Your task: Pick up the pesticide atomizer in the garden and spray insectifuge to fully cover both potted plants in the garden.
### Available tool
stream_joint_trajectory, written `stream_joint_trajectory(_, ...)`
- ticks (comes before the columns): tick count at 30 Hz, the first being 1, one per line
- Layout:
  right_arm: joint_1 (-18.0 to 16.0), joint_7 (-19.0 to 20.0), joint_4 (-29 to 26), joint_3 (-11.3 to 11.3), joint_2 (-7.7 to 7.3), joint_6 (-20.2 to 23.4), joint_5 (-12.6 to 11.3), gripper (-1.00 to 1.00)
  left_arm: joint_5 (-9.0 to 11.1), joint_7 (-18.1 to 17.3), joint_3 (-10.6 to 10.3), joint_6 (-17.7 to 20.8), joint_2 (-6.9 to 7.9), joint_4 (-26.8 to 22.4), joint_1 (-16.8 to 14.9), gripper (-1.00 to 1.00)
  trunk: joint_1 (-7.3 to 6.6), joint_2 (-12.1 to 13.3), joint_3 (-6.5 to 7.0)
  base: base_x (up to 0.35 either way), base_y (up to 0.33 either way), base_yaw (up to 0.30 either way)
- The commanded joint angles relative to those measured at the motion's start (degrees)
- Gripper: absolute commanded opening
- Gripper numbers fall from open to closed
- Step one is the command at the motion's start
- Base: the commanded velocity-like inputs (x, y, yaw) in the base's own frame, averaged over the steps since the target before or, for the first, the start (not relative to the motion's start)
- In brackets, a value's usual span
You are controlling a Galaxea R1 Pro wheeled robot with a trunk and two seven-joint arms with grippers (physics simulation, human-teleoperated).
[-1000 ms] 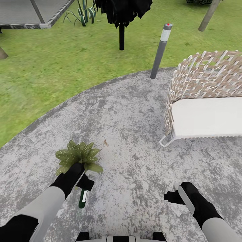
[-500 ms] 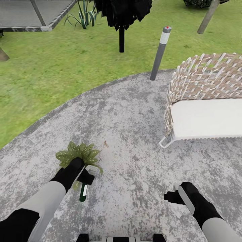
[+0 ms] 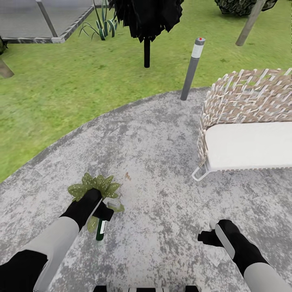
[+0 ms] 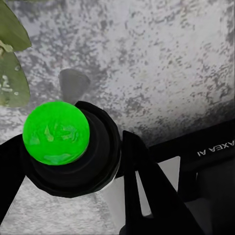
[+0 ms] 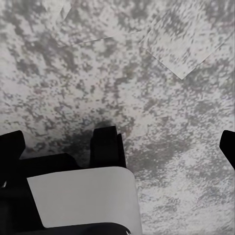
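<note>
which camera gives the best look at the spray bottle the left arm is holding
The head view: the pesticide atomizer hangs from the left gripper beside a potted plant, its dark green body and white label plain. The left wrist view has it end-on, a bright green disc in a black collar.

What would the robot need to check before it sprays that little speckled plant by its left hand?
1. Bottle held: ok. The left hand grips the pesticide atomizer.
2. Plant within range: ok. The potted plant sits right beside that hand on the stone patio.
3. Nozzle aimed at the leaves: cannot tell.
4. Second potted plant located: cannot tell.
5. Right hand out of the way: ok, it hangs open, apart from the plant.
6. Wicker seat clear of the spray: ok, well off to the side.
</note>
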Motion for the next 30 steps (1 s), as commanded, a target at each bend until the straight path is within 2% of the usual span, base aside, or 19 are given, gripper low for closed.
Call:
stream_joint_trajectory(1,0.0,-0.6,-0.1,0.3,-0.09,0.2,-0.6,1.0,-0.6,-0.6,-0.3,0.1,0.06,-0.1,-0.2,-1.0,0.0,0.0,0.05,0.0,0.0,0.0)
stream_joint_trajectory(13,0.0,-0.6,-0.1,0.3,-0.11,0.2,-0.6,1.0,-0.7,-0.6,-0.3,0.1,0.07,-0.2,-1.8,-1.0,0.0,0.0,0.81,0.0,0.0,0.0)
stream_joint_trajectory(27,0.0,-0.6,-0.1,0.4,-0.07,0.2,-0.6,1.0,-0.7,-0.3,-0.1,-0.1,0.12,-0.3,-0.9,-1.0,0.0,0.0,0.83,0.0,0.0,0.0)
stream_joint_trajectory(30,0.0,-0.6,-0.1,0.4,-0.07,0.2,-0.6,1.0,-0.7,-0.3,-0.1,-0.1,0.12,-1.9,-0.9,-1.0,0.0,0.0,0.83,0.0,0.0,0.0)
